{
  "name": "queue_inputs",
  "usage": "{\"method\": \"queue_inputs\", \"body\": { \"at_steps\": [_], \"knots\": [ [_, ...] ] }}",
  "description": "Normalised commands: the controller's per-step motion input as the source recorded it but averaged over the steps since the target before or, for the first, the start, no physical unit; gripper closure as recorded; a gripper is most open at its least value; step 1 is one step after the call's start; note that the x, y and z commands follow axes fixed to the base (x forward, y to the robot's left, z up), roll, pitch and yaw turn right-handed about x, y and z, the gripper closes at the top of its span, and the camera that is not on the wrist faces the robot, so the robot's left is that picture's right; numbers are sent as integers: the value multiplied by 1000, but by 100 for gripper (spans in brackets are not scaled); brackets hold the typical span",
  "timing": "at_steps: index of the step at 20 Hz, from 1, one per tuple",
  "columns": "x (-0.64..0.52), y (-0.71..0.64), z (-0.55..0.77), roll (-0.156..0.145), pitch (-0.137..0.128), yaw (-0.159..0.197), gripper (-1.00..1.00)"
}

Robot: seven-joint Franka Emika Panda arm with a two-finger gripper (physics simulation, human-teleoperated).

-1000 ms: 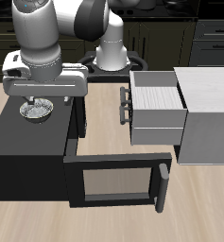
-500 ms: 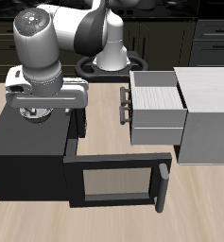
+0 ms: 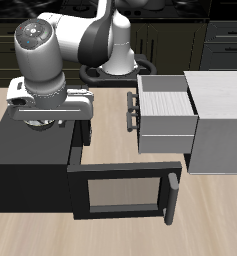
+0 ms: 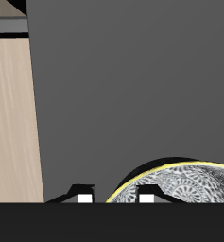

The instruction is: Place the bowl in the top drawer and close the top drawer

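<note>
The bowl (image 4: 184, 180), silver-grey with a speckled inside, sits on top of the black box (image 3: 25, 155). In the exterior view only a sliver of the bowl (image 3: 43, 124) shows under my hand. My gripper (image 3: 42, 117) is low over the bowl and open. In the wrist view the gripper (image 4: 114, 198) straddles the bowl's rim, with one fingertip (image 4: 147, 198) over the inside and the other outside. The top drawer (image 3: 168, 105) of the light grey cabinet (image 3: 222, 120) is pulled out, open and empty, with its bar handle (image 3: 130, 108) towards the black box.
The black box's glass-fronted door (image 3: 120, 190) hangs open near the table's front edge, its long handle (image 3: 173, 195) beside it. A narrow strip of table lies between the black box and the open drawer. A stove and dark cabinets stand behind the robot.
My gripper has come down onto the bowl on the black box. The bowl, plainly visible a second ago, is now mostly covered by the hand. The drawer has not moved.
</note>
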Motion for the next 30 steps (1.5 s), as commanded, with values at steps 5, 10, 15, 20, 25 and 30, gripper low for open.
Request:
{"method": "queue_inputs", "body": {
  "at_steps": [5, 10, 15, 20, 25, 30],
  "knots": [
    [-61, 8, 82, 5, -4, 6, 100],
    [-166, 111, 155, -10, -23, 39, 100],
    [-224, 167, 257, -29, -44, 31, 100],
    [-206, 107, 414, -44, -63, 2, 100],
    [-175, -4, 401, -63, -68, -23, 100],
    [-161, 26, 216, -68, -51, -36, 100]
  ]
}}
